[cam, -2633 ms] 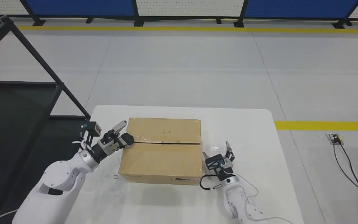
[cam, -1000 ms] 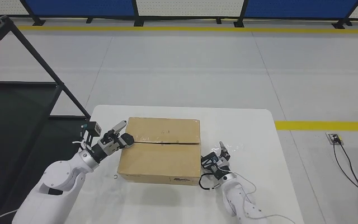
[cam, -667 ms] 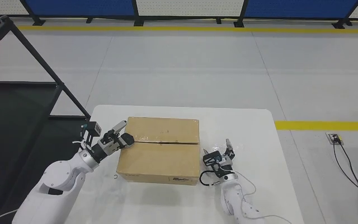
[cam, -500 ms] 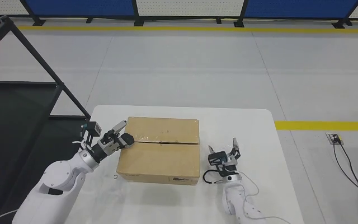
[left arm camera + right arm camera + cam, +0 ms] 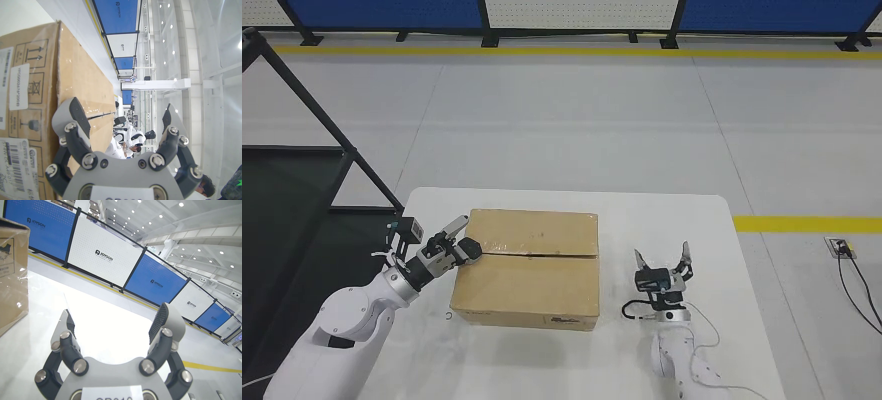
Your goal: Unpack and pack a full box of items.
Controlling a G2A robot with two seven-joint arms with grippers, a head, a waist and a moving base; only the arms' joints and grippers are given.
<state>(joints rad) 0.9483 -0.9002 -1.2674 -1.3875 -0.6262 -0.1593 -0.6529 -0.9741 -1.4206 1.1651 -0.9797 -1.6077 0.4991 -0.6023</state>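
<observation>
One closed box [image 5: 527, 265], two spread tools: left tool [image 5: 121, 108], right tool [image 5: 115, 311].

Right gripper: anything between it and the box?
Nothing visible. The right gripper hangs open beside the box, apart from it, with only a bare strip of table between them. The box's flaps are shut.

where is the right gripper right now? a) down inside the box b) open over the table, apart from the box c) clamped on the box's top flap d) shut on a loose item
b: the right gripper stands open and empty over the white table, beside the closed box and not touching it.
</observation>
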